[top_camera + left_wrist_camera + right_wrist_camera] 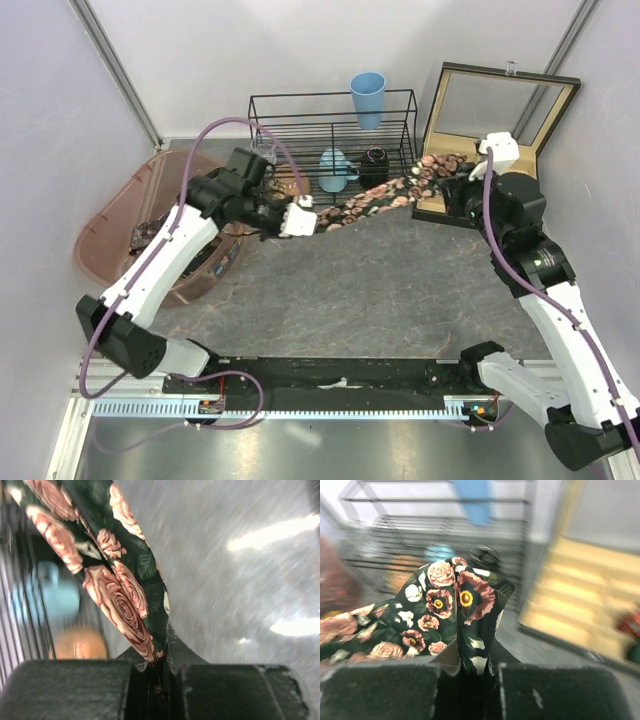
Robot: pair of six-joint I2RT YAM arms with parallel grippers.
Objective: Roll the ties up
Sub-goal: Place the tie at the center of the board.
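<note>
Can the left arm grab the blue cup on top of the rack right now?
Probably not yet. The left pincer is shut on the tie, stretched across to the right pincer. The blue cup stands uncovered on the wire rack, but the arm would have to let go first.

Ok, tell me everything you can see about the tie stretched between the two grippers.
The tie is a long narrow strip of soft fabric, dark green-black, printed with pink and tan roses and some yellow-centred flowers. It is unrolled, strung in front of the wire rack from the left gripper to the right gripper near the open wooden box. Each gripper is shut on one end, the cloth bunching at the pinch. Whether its middle touches the table cannot be told.
</note>
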